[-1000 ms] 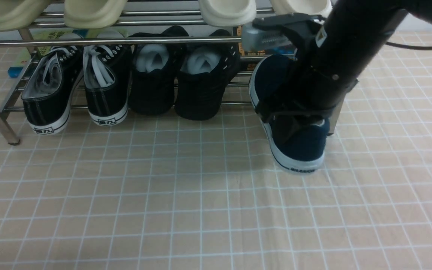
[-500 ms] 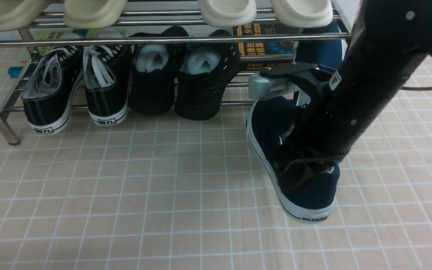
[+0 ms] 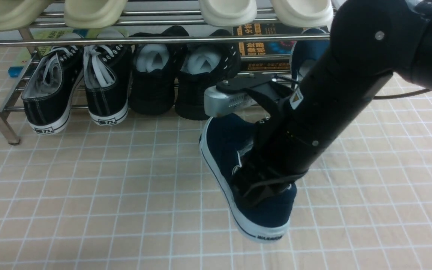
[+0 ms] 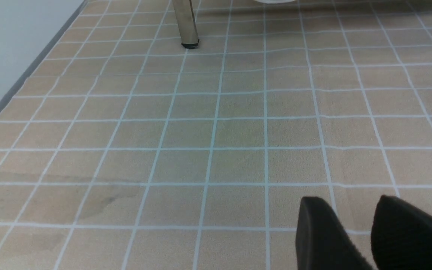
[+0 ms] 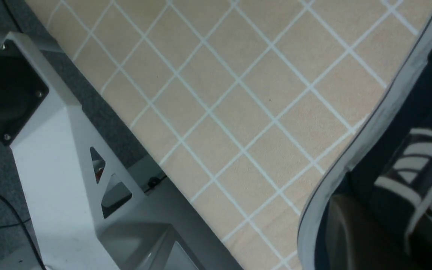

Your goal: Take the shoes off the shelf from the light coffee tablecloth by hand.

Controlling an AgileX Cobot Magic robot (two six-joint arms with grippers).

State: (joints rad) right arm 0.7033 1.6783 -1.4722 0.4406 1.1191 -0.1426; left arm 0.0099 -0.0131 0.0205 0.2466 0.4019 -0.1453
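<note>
Mostly just the checked tablecloth here, with a faint blotchy patch. One shiny shelf leg stands on it, well away. The left end effector pokes in, dark fingers slightly apart, nothing between them.

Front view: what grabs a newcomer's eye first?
The right gripper, shut on a navy slip-on, holds it tilted over the tablecloth in front of the shelf. The other navy slip-on sits on the lower tier behind the arm, right of black shoes; cream slippers line the top tier.

Two navy shoes, two laced sneakers, two black knit shoes, four cream slippers.
</note>
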